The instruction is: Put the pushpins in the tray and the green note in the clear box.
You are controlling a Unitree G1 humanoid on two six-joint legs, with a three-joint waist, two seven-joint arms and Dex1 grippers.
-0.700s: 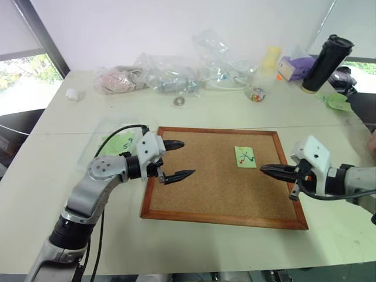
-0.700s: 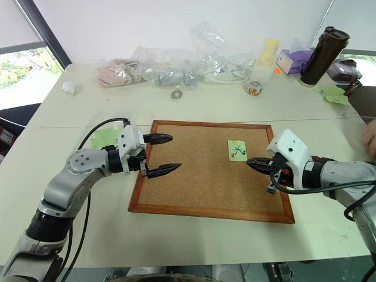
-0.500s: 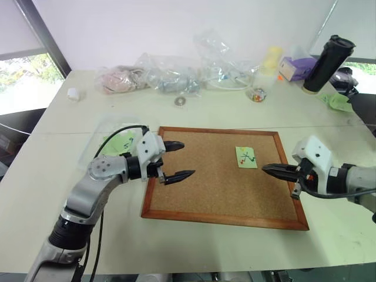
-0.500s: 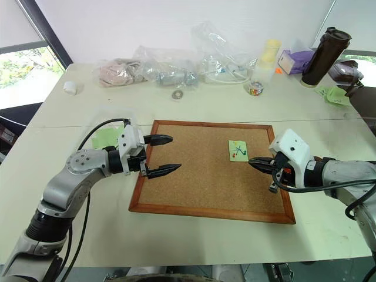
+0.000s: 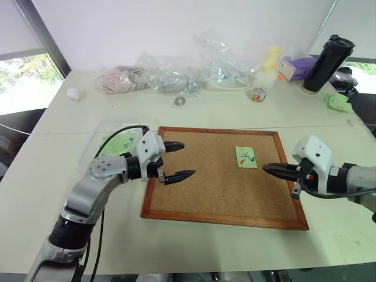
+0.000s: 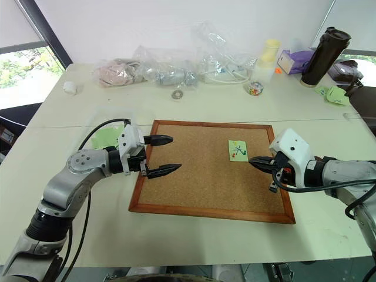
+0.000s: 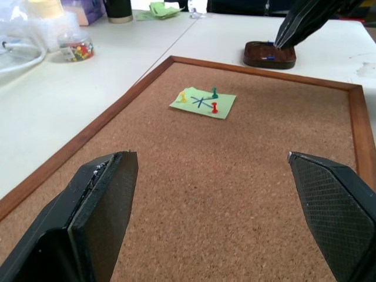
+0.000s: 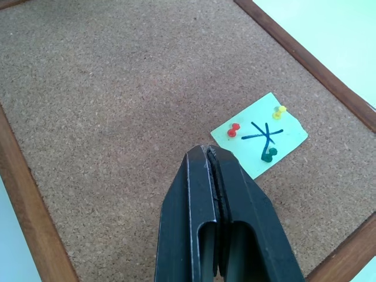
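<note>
Fingers pressed together, right gripper (image 6: 254,160) holds still beside the green note (image 5: 245,156), three pushpins (image 8: 234,130) unpulled; left gripper (image 5: 178,160) spread; tray (image 7: 269,54) waits.

Rough matt cork board (image 5: 220,176) in a smooth reddish wood frame, matt paper green note (image 8: 259,134) with glossy plastic-headed pushpins (image 8: 234,130), crinkled glossy clear plastic bags (image 5: 176,73) along the counter's far edge, smooth matt pale counter (image 5: 53,176), dark glossy wooden tray (image 7: 269,54).
</note>
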